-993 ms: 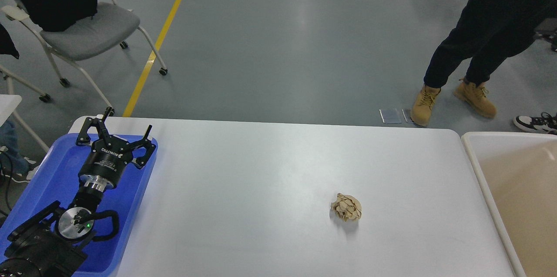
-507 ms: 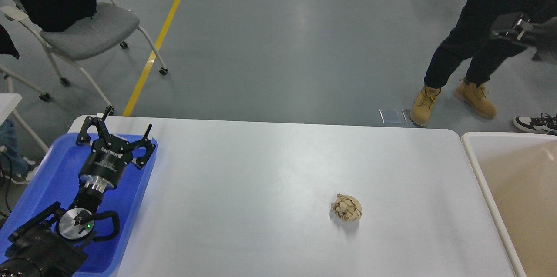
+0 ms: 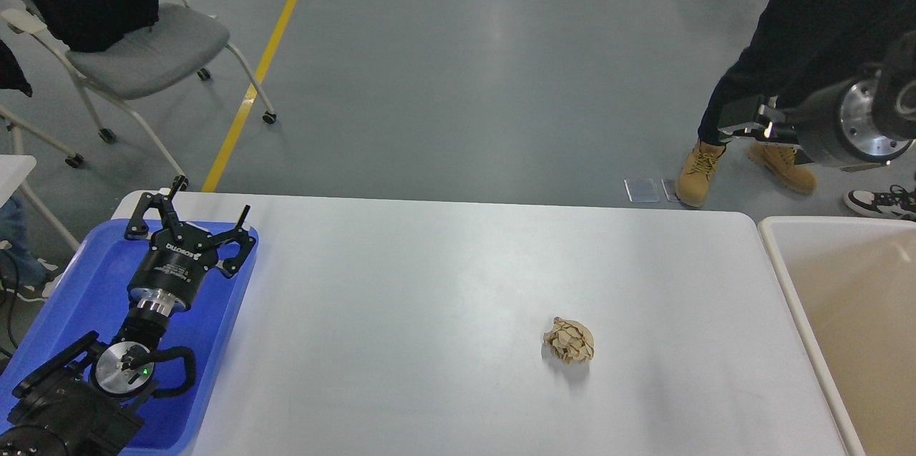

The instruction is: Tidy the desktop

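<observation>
The white desktop (image 3: 429, 277) fills the lower part of the head view. A crumpled brown paper ball (image 3: 569, 340) lies on it, right of centre. My left gripper (image 3: 212, 197) is open and empty, held over the far end of the blue tray (image 3: 86, 284) at the desktop's left edge. My right arm comes in from the right edge, high above the floor beyond the table. Its gripper (image 3: 744, 121) is blurred and seen end-on, so its fingers cannot be told apart. It is far from the paper ball.
A beige bin (image 3: 787, 284) stands against the desktop's right edge. A person in tan boots (image 3: 780, 159) stands beyond the far right corner. A grey chair (image 3: 143, 48) is at the far left, and a yellow floor line (image 3: 265, 62) runs beside it.
My right arm has come into view from the right edge and moved left and down. The left arm, the paper ball and the tray have not moved.
</observation>
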You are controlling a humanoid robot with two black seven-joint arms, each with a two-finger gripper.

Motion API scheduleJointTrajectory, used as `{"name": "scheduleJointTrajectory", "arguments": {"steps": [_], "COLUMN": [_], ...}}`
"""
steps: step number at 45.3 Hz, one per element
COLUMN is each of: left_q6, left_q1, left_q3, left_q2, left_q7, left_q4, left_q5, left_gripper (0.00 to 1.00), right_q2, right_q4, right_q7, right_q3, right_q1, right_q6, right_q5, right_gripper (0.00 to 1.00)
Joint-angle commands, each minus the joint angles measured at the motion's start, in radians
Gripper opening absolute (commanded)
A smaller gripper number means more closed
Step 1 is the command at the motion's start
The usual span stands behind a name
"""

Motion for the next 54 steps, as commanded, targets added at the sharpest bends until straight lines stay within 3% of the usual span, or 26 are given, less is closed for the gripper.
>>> {"name": "scheduleJointTrajectory", "arguments": {"steps": [1, 18, 26, 34, 54], "left_q6": [0.000, 0.001, 0.001, 0.001, 0.000], "left_q1": [0.001, 0.001, 0.001, 0.001, 0.001], "left_q3": [-0.002, -0.002, -0.002, -0.002, -0.002], "left_q2": [0.001, 0.001, 0.001, 0.001, 0.001], "left_q7": [0.000, 0.000, 0.000, -0.002, 0.000], "left_q4": [0.000, 0.000, 0.000, 0.000, 0.000], "left_q5": [0.000, 0.000, 0.000, 0.000, 0.000], "left_gripper": [0.99, 0.99, 0.99, 0.99, 0.99], "right_q2": [0.055, 0.225, 0.299, 0.360, 0.414], "right_q4": [0.173, 0.234, 0.253, 0.254, 0.231], "right_q7": [0.031, 0.047, 0.045, 0.044, 0.037], "right_q3": [-0.032, -0.006, 0.057, 0.102, 0.079], "right_q1": [0.091, 0.229, 0.246, 0.290, 0.299], "right_q6": [0.016, 0.208, 0.246, 0.369, 0.441], "right_q5": [0.005, 0.015, 0.019, 0.019, 0.017], "right_gripper": [1.00, 1.00, 1.00, 1.00, 1.00]}}
